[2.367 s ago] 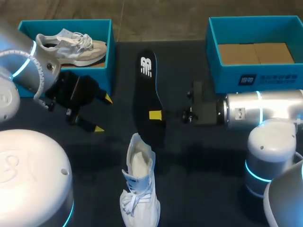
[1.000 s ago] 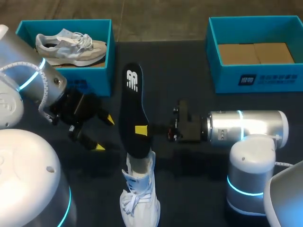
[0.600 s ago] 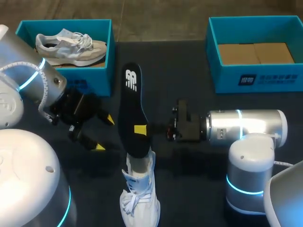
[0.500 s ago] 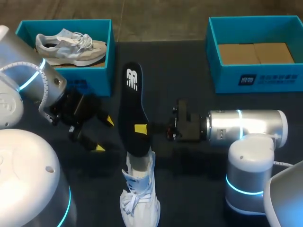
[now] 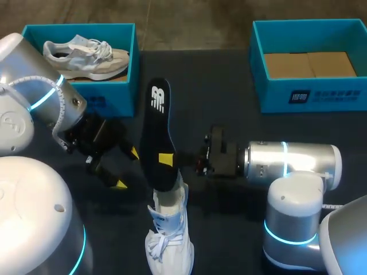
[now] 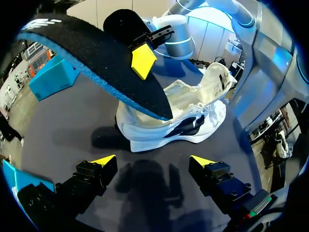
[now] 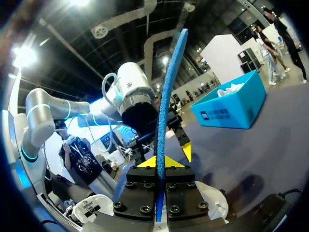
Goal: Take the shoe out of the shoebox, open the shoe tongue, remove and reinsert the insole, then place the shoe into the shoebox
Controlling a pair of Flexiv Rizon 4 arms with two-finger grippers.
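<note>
A white shoe [image 5: 169, 229] stands on the dark table [image 5: 229, 109] near the front, its opening facing the back. My right gripper [image 5: 166, 160] is shut on a black insole [image 5: 156, 123] with a blue edge; the insole's near end hovers above the shoe's heel. In the right wrist view the insole [image 7: 166, 96] stands edge-on between the yellow tips of that gripper [image 7: 159, 163]. My left gripper [image 5: 127, 169] stands open to the left of the insole, holding nothing. In the left wrist view it [image 6: 153, 162] is short of the shoe [image 6: 178, 116], under the slanting insole [image 6: 96, 58].
A blue shoebox [image 5: 133, 69] at the back left holds another pale shoe [image 5: 83, 56]. A second blue shoebox [image 5: 309, 91] at the back right has only its cardboard floor inside. My right arm's grey body [image 5: 292, 163] lies across the table's right half.
My right gripper has carried the insole leftward and toward the front, bringing its near end over the shoe's heel. My left arm has shifted slightly nearer; its gripper stays open.
</note>
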